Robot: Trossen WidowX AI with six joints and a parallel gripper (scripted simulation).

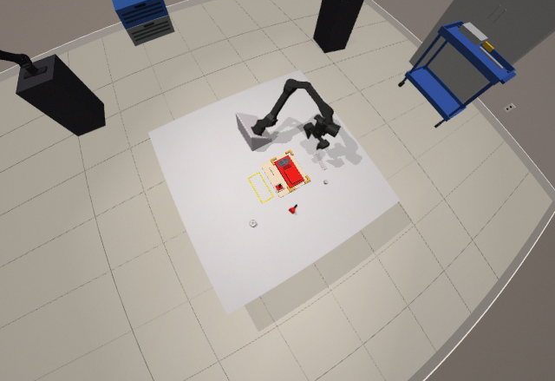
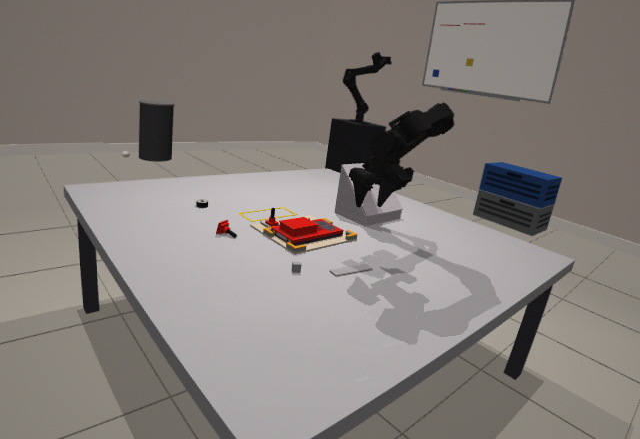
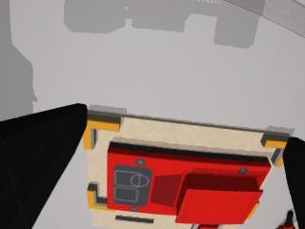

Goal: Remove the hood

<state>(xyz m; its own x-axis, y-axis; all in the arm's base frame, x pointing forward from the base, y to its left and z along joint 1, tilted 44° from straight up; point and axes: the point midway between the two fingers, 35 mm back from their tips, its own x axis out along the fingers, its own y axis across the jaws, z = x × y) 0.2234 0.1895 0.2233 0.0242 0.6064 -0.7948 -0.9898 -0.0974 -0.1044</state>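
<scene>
Beyond the red toy car [image 1: 288, 167] [image 2: 307, 235] [image 3: 167, 188], a whiteboard [image 2: 509, 46] bears two red strokes.

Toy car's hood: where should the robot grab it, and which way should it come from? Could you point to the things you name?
Probably from straight above, with one finger on each side of the hood [image 1: 294, 176] [image 2: 298, 225] [image 3: 219, 206], along the car's long edges. It's a flat-topped block standing higher than the red body [image 1: 284, 169] [image 2: 330, 229] [image 3: 166, 190], so its sides stick up to pinch.
</scene>
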